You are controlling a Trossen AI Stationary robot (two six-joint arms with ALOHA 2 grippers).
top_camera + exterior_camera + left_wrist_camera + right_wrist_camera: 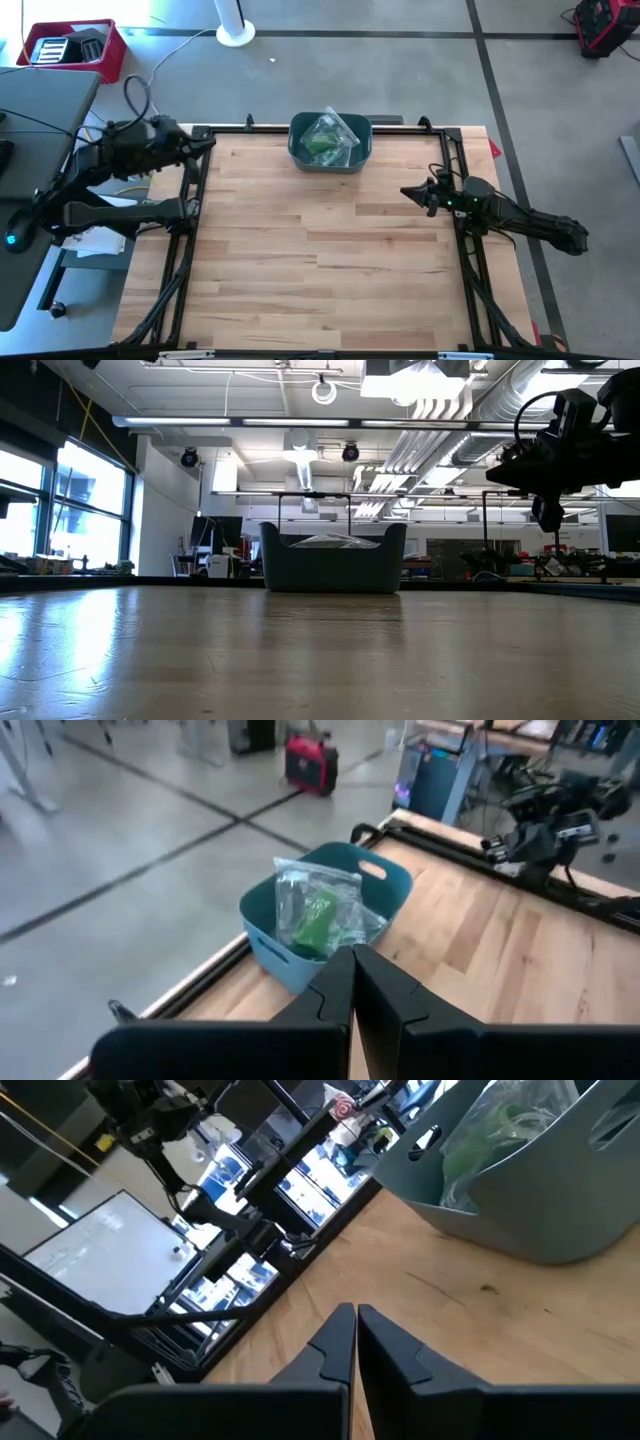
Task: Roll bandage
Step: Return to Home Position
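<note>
Desk: a pale wooden desk (300, 260) with a black rail frame (186, 262) along its left, right and far edges.

Blue bin: the blue bin (296, 148) stands at the middle of the desk's far edge, upright, between the two arms and well apart from both.

Zip bag: a clear zip bag (338, 131) lies inside the bin, its upper part rising a little above the rim. From the level view only a pale crest of it shows over the bin's wall.

Bandage: the green bandage (320, 143) is a rolled lump inside the bag, so it sits in the bin and touches neither claw.

Left claw: the left claw (205, 143) hangs over the desk's far-left corner, just at the frame rail, pointing toward the bin. Its own camera shows the two dark fingers (330, 995) pressed together with nothing between them.

Right claw: the right claw (408, 191) hangs above the right side of the desk, near the right rail and nearer the front than the bin, pointing inward. Its fingers (338, 1342) also meet tip to tip and grip nothing.

Off the desk: a red crate (112, 50) rests on the floor beyond the far-left corner, and a round white stand base (236, 36) is near it.

Room: the level view looks past the bin into a hall with ceiling lights and windows.
</note>
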